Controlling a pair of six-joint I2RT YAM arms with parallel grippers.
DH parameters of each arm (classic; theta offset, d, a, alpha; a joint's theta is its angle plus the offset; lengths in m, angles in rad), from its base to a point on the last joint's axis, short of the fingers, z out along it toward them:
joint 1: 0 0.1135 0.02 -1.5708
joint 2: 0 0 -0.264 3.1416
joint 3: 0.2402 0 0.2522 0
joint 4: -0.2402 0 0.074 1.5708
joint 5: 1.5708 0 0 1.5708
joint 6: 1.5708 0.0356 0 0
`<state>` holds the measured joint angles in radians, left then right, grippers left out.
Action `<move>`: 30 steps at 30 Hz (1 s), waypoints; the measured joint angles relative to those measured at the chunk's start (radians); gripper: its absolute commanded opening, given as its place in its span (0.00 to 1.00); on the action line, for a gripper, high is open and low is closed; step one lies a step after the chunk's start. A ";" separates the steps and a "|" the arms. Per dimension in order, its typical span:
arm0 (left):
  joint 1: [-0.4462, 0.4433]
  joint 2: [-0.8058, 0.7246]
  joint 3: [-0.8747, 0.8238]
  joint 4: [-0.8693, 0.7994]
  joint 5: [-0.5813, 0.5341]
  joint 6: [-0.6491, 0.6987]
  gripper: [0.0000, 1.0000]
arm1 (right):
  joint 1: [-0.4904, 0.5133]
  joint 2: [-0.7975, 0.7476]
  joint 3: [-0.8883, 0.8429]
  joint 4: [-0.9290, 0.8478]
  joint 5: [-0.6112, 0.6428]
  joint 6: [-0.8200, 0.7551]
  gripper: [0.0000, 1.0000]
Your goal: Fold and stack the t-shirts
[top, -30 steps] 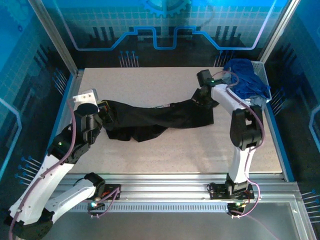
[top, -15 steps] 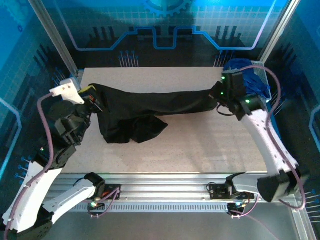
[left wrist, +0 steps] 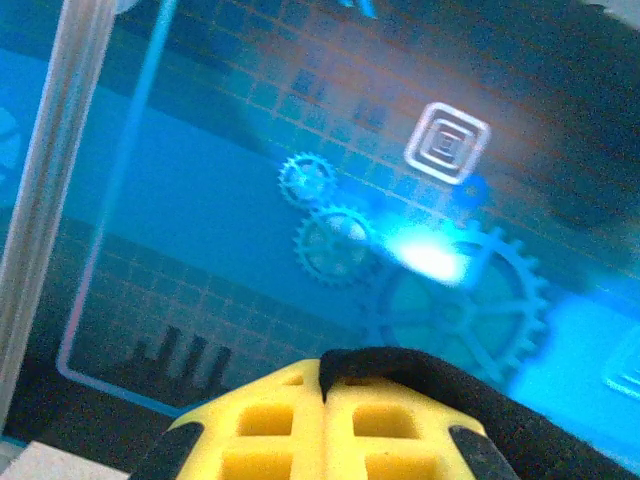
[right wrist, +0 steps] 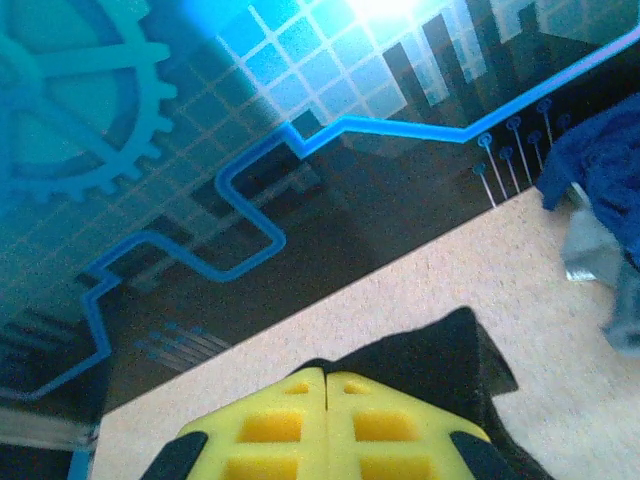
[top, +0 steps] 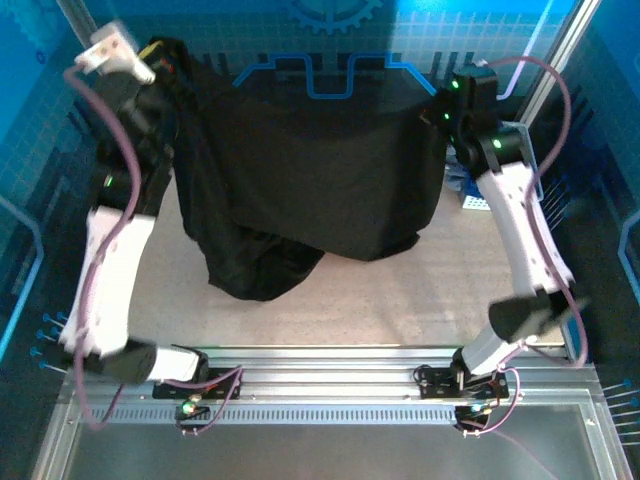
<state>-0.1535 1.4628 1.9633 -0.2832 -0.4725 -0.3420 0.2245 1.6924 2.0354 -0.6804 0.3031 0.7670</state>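
I am in the spreading step: my left hand (top: 163, 55) and right hand (top: 441, 112) are both clenched on the upper edge of the black t-shirt (top: 310, 170), one at each end. I hold it up as a wide curtain over the far half of the counter (top: 400, 300). In each wrist view the yellow fingers are pressed together with black cloth pinched between them. The shirt hangs fairly taut across the top. Its lower part sags lower on my left, bunched and apparently resting on the counter towards the left edge. Next, I judge, I must lower both hands evenly and draw the cloth towards the near edge so that it lands flat, keeping the bunched part from folding under. The near half of the counter is bare and gives room for that. The royal blue shirt (right wrist: 600, 160) and the pale grey-blue one (right wrist: 592, 252) lie at the far right corner, so I should keep my right hand's sweep away from them.
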 measured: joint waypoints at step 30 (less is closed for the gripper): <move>-0.193 -0.144 -1.089 -0.448 0.579 -0.666 0.64 | 0.013 -0.198 -0.868 0.067 -0.322 0.042 0.53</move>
<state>-0.3466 1.3186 0.8738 -0.7315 0.1066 -1.0077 0.2371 1.4940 1.1671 -0.6132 -0.0185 0.8085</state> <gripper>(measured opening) 0.633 0.525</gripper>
